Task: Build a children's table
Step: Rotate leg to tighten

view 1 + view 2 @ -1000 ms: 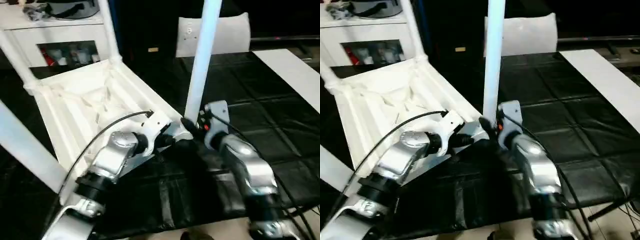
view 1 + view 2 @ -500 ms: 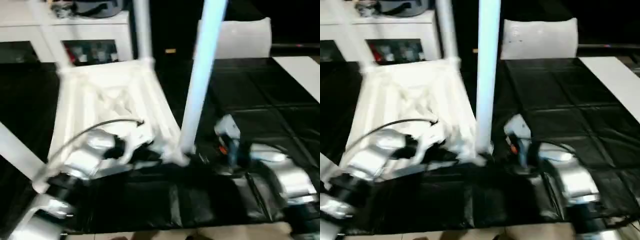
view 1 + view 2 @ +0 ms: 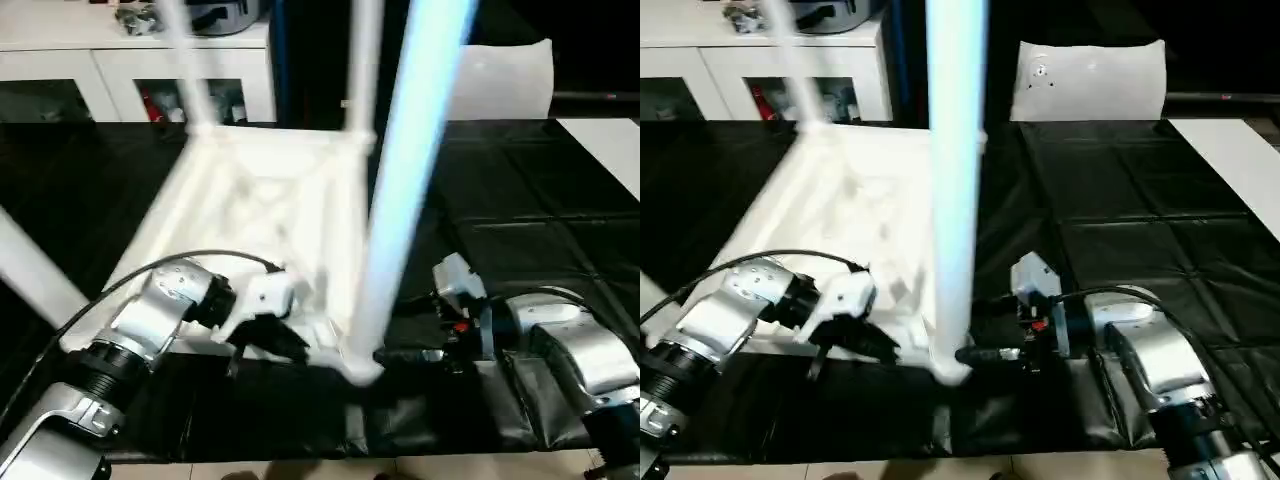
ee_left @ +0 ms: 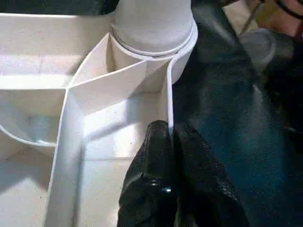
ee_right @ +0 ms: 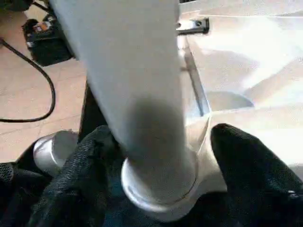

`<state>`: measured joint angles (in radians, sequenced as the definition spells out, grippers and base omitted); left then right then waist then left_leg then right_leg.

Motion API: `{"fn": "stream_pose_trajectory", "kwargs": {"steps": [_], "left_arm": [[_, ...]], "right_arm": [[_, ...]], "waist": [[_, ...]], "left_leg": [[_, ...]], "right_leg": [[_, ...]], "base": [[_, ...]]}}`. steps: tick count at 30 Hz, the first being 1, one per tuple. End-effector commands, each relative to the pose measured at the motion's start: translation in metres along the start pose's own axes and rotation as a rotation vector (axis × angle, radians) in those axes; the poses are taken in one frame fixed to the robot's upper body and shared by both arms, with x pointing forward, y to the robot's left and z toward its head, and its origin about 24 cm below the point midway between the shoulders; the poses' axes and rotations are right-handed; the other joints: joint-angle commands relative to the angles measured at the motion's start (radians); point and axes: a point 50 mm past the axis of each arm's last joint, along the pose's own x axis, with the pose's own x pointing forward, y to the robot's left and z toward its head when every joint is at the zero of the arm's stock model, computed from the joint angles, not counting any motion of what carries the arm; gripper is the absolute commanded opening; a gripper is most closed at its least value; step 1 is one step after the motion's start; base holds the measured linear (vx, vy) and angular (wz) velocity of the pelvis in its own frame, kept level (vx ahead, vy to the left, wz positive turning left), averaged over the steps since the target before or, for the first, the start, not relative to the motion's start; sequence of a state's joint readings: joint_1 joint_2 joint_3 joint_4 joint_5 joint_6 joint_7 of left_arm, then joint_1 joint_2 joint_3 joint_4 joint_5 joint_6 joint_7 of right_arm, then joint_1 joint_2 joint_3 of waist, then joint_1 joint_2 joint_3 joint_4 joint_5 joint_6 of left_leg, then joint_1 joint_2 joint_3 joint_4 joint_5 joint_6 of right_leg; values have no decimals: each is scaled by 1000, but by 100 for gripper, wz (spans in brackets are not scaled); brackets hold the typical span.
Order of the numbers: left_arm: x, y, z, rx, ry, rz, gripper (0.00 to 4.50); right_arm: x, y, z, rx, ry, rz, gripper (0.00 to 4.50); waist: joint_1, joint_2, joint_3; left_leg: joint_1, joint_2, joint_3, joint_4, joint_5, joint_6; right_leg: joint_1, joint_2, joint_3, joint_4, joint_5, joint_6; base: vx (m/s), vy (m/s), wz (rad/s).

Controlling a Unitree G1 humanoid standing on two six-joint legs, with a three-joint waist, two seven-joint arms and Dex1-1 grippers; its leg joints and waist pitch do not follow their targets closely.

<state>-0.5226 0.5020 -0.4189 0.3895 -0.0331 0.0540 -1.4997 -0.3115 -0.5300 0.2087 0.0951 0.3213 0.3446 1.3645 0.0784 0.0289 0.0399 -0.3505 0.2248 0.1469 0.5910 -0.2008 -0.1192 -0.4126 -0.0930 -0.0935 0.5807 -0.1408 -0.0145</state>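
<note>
White table (image 3: 262, 210) lying inverted on black tabletop (image 3: 520, 190) | near leg (image 3: 405, 190) standing upright in corner socket | right tool (image 5: 156, 189) straddling its base, spread | left tool (image 4: 170, 142) pinching the adjacent rim.

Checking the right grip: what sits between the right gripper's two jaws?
The base of the near leg, where it enters the corner socket. The right wrist view shows the right gripper with a black jaw on each side of it.
</note>
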Motion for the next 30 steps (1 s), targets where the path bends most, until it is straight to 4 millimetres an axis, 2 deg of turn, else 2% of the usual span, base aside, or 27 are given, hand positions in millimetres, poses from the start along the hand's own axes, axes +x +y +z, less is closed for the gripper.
{"fn": "stream_pose_trajectory", "kwargs": {"steps": [1,4,8,9,10,13,15,16,20,22,23,25,26,27,28,29,30], "left_arm": [[3,0,14,78,-7,-61,0],[3,1,13,83,-6,-64,0],[2,2,12,87,-3,-66,0],[2,2,12,87,-3,-66,0],[1,2,12,87,-3,-65,0],[1,2,12,79,-10,-63,0],[1,2,11,60,-23,-55,0],[1,2,10,52,-28,-53,0],[3,3,7,1,-45,4,0],[5,9,7,-39,-52,78,0],[10,16,12,-86,-83,161,0],[12,18,14,-95,-95,185,0],[17,23,18,-124,-111,229,0],[19,26,21,-144,-120,255,0],[19,26,21,-144,-120,255,0],[28,33,29,-199,-158,319,0],[32,37,33,-226,-175,359,0]], "right_arm": [[0,-1,3,0,-8,16,289],[2,2,3,13,-9,52,270],[4,4,3,20,-9,72,237],[4,4,3,23,-11,74,232],[4,4,3,26,-13,75,217],[6,6,3,36,-22,82,202],[7,8,3,55,-39,79,198],[8,9,3,61,-45,75,196],[14,10,3,100,-100,-21,195],[21,5,2,110,-100,-130,195],[30,-4,-1,134,-85,-276,195],[33,-7,-1,146,-88,-322,195],[38,-13,0,177,-99,-400,194],[41,-17,0,201,-105,-450,194],[41,-17,0,201,-105,-450,194],[47,-25,1,256,-97,-550,193],[49,-31,1,284,-88,-623,193]], "waist": [[-6,-9,-63],[-5,-11,-63],[-1,-6,-67],[-1,-8,-66],[0,-4,-67],[1,-5,-66],[1,0,-66],[0,-3,-66],[-1,-4,-64],[-6,-1,-60],[-11,-3,-56],[-21,-4,-53],[-29,-5,-52],[-43,-4,-49],[-50,-3,-48],[-65,-6,-51],[-76,-5,-50]], "left_leg": [[-3,-2,25,-69,-183,68],[-4,-3,26,-69,-177,68],[-3,-2,26,-67,-155,70],[-4,-2,26,-67,-154,69],[-4,-3,26,-67,-152,68],[-4,-3,26,-68,-160,65],[-3,-3,26,-68,-166,63],[-3,-3,26,-68,-167,60],[-3,-4,25,-70,-177,51],[-3,-6,24,-73,-199,38],[0,-9,26,-73,-226,26],[3,-18,23,-71,-259,10],[3,-21,21,-70,-273,10],[-4,-22,17,-72,-281,6],[-6,-23,15,-72,-293,6],[-7,-26,12,-70,-310,7],[-7,-28,11,-67,-315,11]], "right_leg": [[63,-33,37,-60,-328,-180],[64,-32,37,-60,-328,-176],[63,-31,37,-55,-290,-186],[64,-31,37,-55,-284,-189],[65,-31,37,-54,-281,-190],[66,-31,37,-55,-280,-192],[65,-31,37,-56,-289,-190],[65,-30,37,-57,-292,-186],[65,-30,36,-61,-321,-173],[62,-30,35,-65,-366,-156],[58,-28,34,-70,-412,-141],[55,-29,24,-86,-525,-99],[55,-29,19,-95,-577,-70],[57,-27,16,-95,-590,-59],[57,-27,11,-99,-604,-50],[62,-27,3,-105,-622,-32],[58,-27,0,-109,-624,-29]], "base": [[0,0,0],[0,0,0],[0,0,0],[0,0,0],[0,0,0],[0,0,0],[0,0,0],[0,0,0],[0,0,0],[0,0,0],[0,0,0],[0,0,0],[0,0,0],[0,0,0],[0,0,0],[0,0,0],[0,0,0]]}}
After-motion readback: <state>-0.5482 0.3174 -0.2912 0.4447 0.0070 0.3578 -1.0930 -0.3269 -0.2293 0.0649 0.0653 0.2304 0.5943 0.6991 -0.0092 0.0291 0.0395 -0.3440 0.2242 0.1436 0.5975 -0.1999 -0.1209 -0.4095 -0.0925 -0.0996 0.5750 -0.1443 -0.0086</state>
